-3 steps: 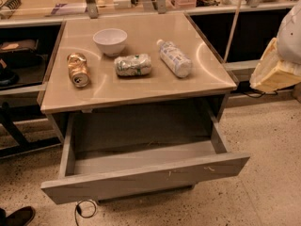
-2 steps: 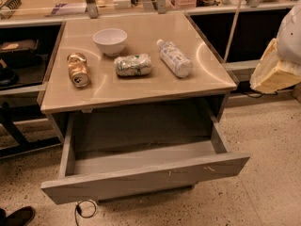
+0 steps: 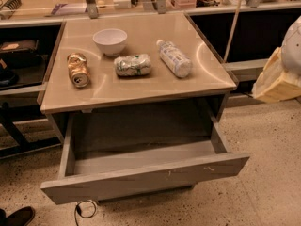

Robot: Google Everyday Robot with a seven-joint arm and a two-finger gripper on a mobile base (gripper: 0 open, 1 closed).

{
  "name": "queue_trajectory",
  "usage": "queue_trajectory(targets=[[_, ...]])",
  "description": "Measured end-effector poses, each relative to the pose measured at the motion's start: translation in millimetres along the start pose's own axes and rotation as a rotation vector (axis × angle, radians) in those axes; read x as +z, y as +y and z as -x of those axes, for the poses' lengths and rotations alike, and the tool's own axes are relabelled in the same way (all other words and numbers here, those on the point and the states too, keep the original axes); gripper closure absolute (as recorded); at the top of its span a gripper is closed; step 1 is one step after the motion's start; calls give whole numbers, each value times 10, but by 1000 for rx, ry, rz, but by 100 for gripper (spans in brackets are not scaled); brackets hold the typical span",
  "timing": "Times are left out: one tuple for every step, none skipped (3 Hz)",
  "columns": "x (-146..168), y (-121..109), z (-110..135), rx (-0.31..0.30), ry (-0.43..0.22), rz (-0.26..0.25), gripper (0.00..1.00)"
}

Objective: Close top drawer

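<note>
The hand (image 3: 277, 79), a pale tan-and-white shape, is cut off by the right edge (clenched or released, I cannot tell). The top drawer (image 3: 146, 178) stands wide open under the surface (image 3: 141, 86), left of the hand and lower, apart from it.

We count one round white bowl (image 3: 110, 40) far left, two crushed metal cans, a gold can (image 3: 78, 69) left and a silver-green can (image 3: 133, 65) beside it, one clear plastic bottle (image 3: 174, 58) right, one open grey wood-look top drawer (image 3: 146, 178) near us, and one pale gripper (image 3: 275, 81) at the right edge.
</note>
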State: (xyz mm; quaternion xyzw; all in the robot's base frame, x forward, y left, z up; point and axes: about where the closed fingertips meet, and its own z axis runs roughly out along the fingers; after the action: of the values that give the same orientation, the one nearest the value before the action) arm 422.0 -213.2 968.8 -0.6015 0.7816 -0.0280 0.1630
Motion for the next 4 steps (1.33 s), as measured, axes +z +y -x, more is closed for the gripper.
queue_trajectory(targets=[[131, 373, -34, 24, -11, 41, 100], [411, 694, -148, 56, 0, 111, 100], [798, 877, -358, 67, 28, 187, 100], [1235, 1022, -588, 96, 69, 260, 100]])
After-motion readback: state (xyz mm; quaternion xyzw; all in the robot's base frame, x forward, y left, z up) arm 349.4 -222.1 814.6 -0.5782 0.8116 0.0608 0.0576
